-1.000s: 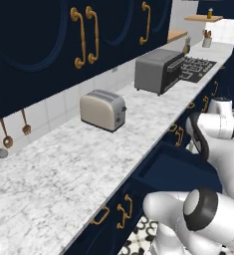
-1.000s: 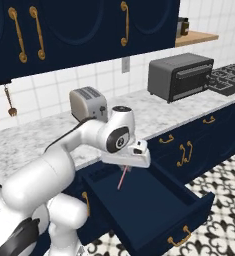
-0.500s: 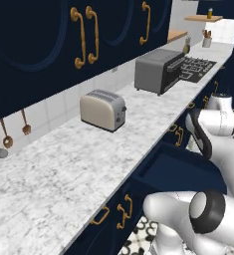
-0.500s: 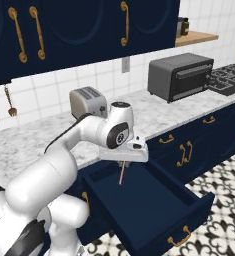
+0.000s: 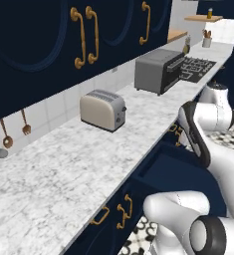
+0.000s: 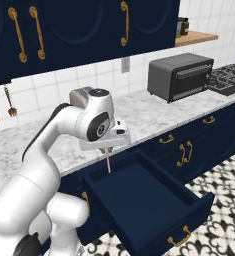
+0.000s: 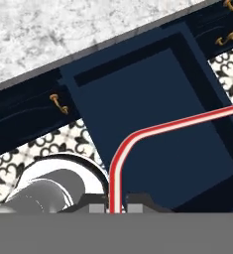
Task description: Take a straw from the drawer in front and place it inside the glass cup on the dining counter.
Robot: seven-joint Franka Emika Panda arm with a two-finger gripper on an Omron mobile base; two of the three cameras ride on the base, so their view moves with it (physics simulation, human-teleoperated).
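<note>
Tool is clamped on the straw, pinched between both tips. In the right base view the straw hangs straight down from the tool, above the back of the pulled-out drawer. From the hand view, its bent end sweeps across the drawer's dark floor. Toaster and oven sit on the marble table behind.
</note>
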